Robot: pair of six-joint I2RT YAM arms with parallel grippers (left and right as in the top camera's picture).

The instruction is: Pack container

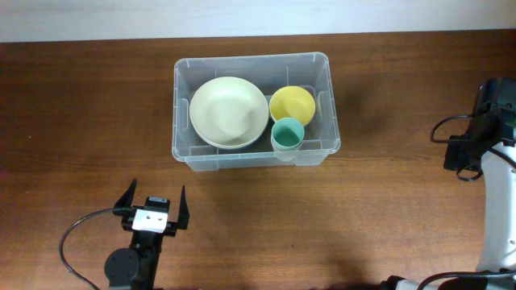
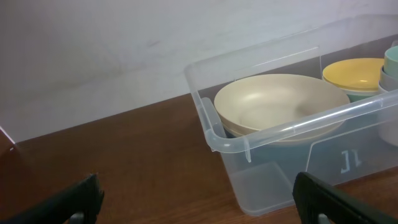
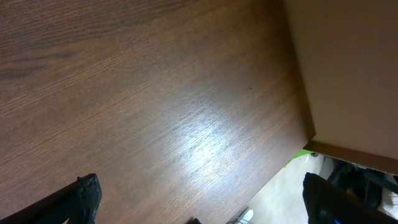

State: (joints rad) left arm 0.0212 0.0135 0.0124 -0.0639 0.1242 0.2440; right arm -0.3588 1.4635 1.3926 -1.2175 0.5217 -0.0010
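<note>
The clear plastic container [image 1: 184,150] stands at the middle back of the table. Inside it lie a cream bowl [image 1: 229,111], a yellow bowl [image 1: 291,104] and a teal cup [image 1: 287,134]. The left wrist view shows the container [image 2: 214,127] close ahead, with the cream bowl [image 2: 280,106], the yellow bowl [image 2: 354,73] and the cup's edge [image 2: 392,59]. My left gripper [image 1: 152,203] is open and empty in front of the container; its fingers frame the container's near corner [image 2: 199,202]. My right gripper [image 3: 202,199] is open and empty over bare table at the far right edge [image 1: 472,137].
The wooden table [image 1: 387,217] ends at a pale wall along the back. The right wrist view shows the table's right edge [image 3: 298,124] with floor beyond it. A black cable [image 1: 76,242] loops beside my left arm.
</note>
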